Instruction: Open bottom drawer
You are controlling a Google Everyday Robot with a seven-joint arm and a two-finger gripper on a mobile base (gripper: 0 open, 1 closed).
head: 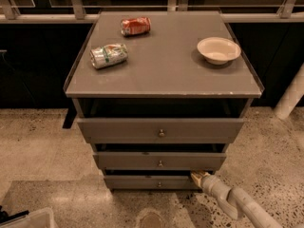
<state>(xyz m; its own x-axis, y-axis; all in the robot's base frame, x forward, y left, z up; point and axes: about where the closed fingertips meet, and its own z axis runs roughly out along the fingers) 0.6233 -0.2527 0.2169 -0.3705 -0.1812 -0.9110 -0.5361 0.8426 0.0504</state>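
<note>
The bottom drawer is the lowest and narrowest grey front of three, with a tiny round metal knob at its centre. It stands slightly out from the cabinet, with a dark gap above it. My gripper reaches in from the lower right on a pale arm. Its tip is at the drawer's upper right corner, touching or just inside the top edge.
The grey cabinet top holds a red can, a green-and-white can, both on their sides, and a white bowl. The middle drawer and top drawer sit above. Speckled floor surrounds; a white pillar stands right.
</note>
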